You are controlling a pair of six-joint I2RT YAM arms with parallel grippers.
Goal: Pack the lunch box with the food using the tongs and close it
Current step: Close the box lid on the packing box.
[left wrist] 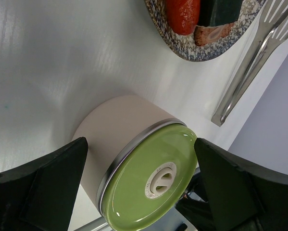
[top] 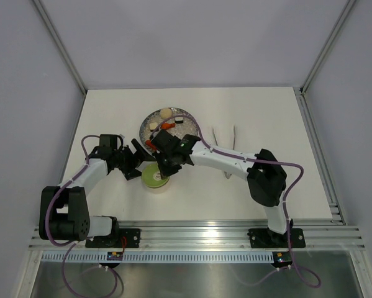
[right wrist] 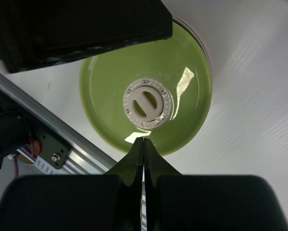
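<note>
Left end effector [left wrist: 140, 185] stands wide, straddling the lunch box [left wrist: 119, 122]; right end effector [right wrist: 143, 146] is pinched closed above its lid [right wrist: 184, 113]. The box is rigid and likely slick: grip its sidewall.

Top view high overhead; both wrist views close, sharing lid [left wrist: 134, 187].

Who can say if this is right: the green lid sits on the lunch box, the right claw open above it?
Wrong: the right claw is shut, as the right wrist view shows. The green lid does sit on the lunch box below it.
</note>
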